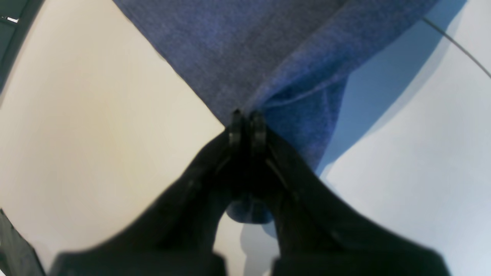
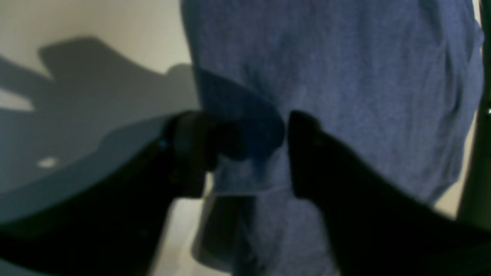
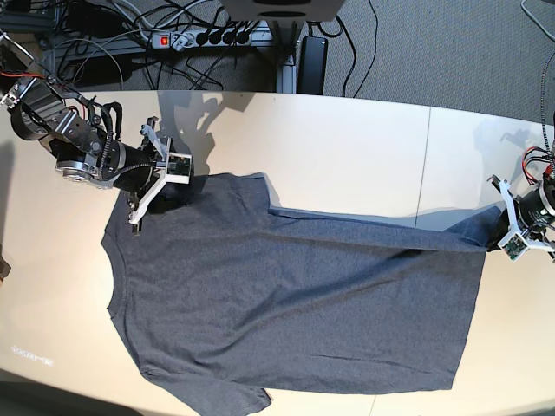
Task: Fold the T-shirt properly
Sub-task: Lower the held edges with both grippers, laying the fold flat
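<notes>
The dark heather-grey T-shirt (image 3: 286,303) lies spread on the pale table (image 3: 347,147), plain side up, neck to the left and hem to the right. My left gripper (image 3: 503,234) is at the hem's far right corner. In the left wrist view it (image 1: 247,119) is shut on the T-shirt (image 1: 245,50), with a bit of cloth bunched between the fingers. My right gripper (image 3: 160,195) is at the upper left sleeve. In the right wrist view it (image 2: 249,149) stands open, its fingers on either side of a fold of the T-shirt (image 2: 345,76).
A power strip (image 3: 195,36) and cables lie on the floor behind the table. A seam (image 3: 422,165) runs across the tabletop. The shirt's lower edge is near the table's front edge.
</notes>
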`<state>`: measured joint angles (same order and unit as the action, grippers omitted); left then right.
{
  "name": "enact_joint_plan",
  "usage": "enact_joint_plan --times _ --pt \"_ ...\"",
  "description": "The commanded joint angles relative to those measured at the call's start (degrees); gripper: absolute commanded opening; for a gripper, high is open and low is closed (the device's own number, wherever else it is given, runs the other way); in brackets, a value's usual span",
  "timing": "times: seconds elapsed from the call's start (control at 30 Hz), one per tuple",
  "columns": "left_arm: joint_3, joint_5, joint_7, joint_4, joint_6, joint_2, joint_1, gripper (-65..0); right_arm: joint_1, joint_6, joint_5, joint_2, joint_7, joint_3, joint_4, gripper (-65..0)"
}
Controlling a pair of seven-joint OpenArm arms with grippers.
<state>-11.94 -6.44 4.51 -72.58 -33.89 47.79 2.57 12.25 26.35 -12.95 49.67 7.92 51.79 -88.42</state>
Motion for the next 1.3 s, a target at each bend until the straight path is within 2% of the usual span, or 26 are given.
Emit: enact_joint_plan --times 0.0,0.17,0.2,0.53,0.8,0.97,1.07,1.27 --pt "0.59 -0.63 -0.85 -0.52 -0.20 1.55 1.07 -65.0 -0.11 3.43 -1.25 0.61 3.17 0.61 0.70 -45.0" --pt "0.59 -0.66 -0.87 -0.52 -0.22 1.40 1.07 -65.0 1.07 3.43 -1.22 0.61 3.17 0.61 0.70 -63.9" --pt "0.59 -0.66 -0.87 -0.52 -0.22 1.27 1.07 -65.0 1.31 3.43 -1.20 0.61 3.19 0.61 0.70 -65.0" --pt "0.59 -0.63 -0.85 -0.52 -0.22 -0.31 1.09 -65.0 5.22 3.41 -0.92 0.61 3.19 0.55 0.50 -65.0" --pt "0.59 -0.61 -0.83 -0.52 -0.20 -0.28 1.27 -65.0 12.44 3.45 5.27 0.63 3.34 0.35 0.42 -65.0" --pt "0.59 -0.57 -0.81 -0.52 0.57 -0.15 1.44 -65.0 17.03 3.45 9.62 0.66 5.84 0.35 0.44 -65.0" --pt "0.59 -0.24 -0.79 -0.52 1.75 -0.15 1.88 -65.0 18.88 3.45 10.01 0.63 5.84 0.35 0.48 -65.0" --pt "0.59 -0.15 -0.79 -0.52 1.75 -0.17 2.86 -65.0 20.72 3.45 10.43 0.61 5.81 0.35 1.16 -65.0"
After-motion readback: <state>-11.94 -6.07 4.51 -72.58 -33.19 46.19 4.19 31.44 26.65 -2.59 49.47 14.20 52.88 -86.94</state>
